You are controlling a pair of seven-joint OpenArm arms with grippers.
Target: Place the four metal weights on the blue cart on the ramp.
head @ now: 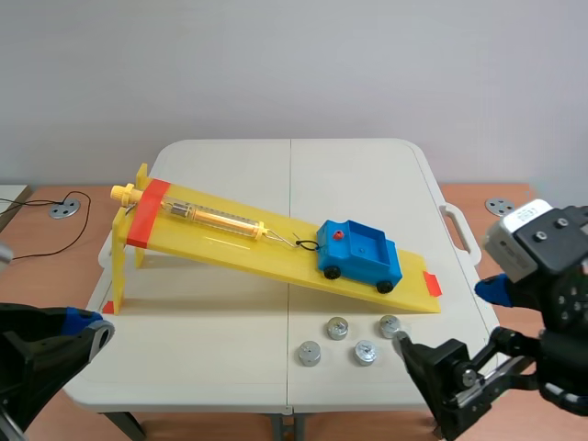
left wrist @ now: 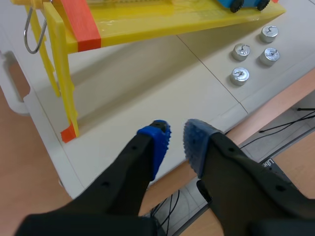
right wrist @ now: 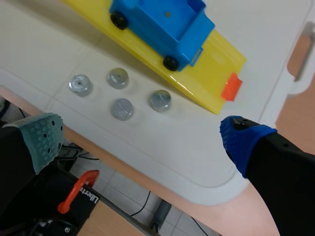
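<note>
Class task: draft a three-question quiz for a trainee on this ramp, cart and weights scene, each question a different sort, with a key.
1. How many metal weights stand on the table, in front of the ramp?
2. True or false: the blue cart already carries a weight.
3. The right hand is: A) open; B) shut on a weight; C) shut on the cart.
Key: 1. four; 2. false; 3. A.
</note>
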